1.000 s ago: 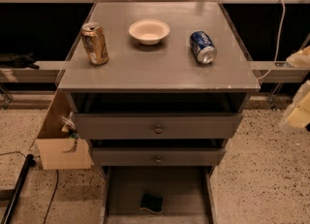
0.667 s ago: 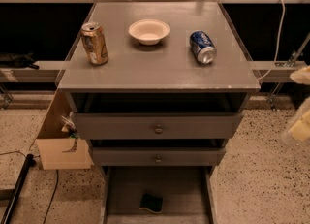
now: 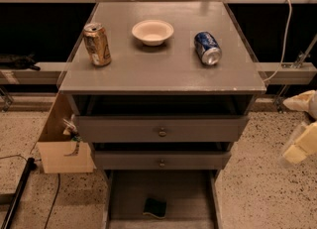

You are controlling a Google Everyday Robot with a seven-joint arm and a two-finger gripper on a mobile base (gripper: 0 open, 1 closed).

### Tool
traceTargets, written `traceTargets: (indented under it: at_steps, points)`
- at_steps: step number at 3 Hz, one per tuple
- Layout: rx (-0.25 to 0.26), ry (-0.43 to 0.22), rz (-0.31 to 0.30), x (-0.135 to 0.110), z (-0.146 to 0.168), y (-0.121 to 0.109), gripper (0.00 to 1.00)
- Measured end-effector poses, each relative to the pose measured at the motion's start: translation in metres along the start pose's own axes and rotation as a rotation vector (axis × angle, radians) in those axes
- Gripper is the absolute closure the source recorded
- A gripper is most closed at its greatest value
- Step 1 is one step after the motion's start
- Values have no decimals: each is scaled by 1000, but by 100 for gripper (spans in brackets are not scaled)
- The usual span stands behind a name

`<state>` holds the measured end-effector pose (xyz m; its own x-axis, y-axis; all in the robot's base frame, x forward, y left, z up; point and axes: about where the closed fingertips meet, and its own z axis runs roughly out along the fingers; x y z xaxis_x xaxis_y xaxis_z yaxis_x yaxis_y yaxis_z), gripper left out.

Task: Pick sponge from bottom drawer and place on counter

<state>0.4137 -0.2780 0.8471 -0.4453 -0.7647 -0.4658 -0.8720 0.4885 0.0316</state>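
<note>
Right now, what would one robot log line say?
pincer: far right edge, away from sponge | sponge: lying in open bottom drawer | counter: no sponge yet

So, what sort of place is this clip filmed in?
Probably a robot test area in an office or lab: a grey drawer cabinet stands on speckled terrazzo floor, an open brown cardboard box sits beside it, and the pale gripper hangs at the right edge.

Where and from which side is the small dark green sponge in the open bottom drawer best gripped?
Probably from straight above, across its narrower width: the dark green sponge lies flat in the grey bottom drawer tray, apart from its side walls. The pale gripper is at the picture's right edge.
</note>
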Motion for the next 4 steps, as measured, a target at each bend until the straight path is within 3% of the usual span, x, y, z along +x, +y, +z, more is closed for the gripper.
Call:
traceTargets:
  at_steps: [2, 4]
  points:
    - [-80, 64, 35, 28, 63, 2, 0]
    - [-82, 50, 52, 30, 64, 0, 0]
